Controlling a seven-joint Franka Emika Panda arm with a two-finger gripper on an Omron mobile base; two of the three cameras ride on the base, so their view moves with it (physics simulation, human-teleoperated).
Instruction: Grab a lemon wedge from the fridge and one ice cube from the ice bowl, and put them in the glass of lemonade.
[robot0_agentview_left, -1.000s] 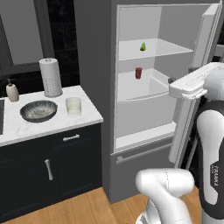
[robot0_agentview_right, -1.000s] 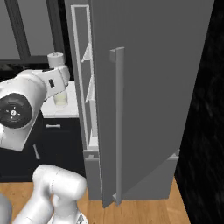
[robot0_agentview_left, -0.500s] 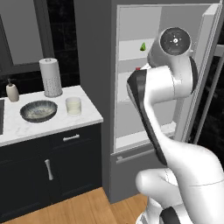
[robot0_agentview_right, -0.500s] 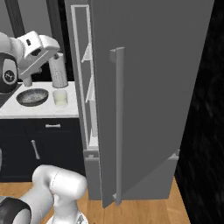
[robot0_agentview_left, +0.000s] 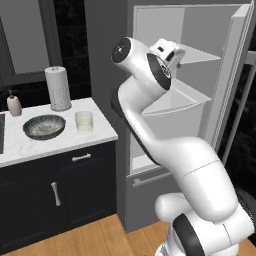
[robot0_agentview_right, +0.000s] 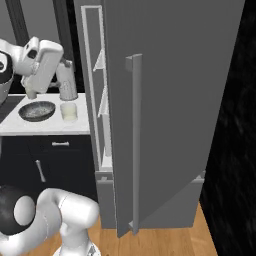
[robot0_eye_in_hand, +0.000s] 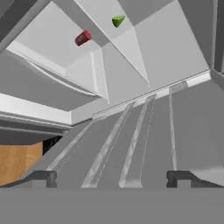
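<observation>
We hold our two-finger gripper (robot0_eye_in_hand: 112, 177) with jaws wide apart and empty, tilted into the tall grey fridge (robot0_agentview_left: 200, 100) because the tiny yellow-green lemon wedge (robot0_eye_in_hand: 117, 20) sits on an upper shelf beyond, well apart from a small red object (robot0_eye_in_hand: 83, 38).

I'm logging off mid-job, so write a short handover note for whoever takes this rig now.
Pincer: open, empty, facing into the open fridge.
Lemon wedge: on a fridge shelf, apart from the small red object on another shelf; both far from the fingertips.
Ice bowl and glass of lemonade: side by side on the counter, near the paper-towel roll.
Done: fridge door is open.
Left: fetch the wedge, then one ice cube, and drop both in the glass.
</observation>
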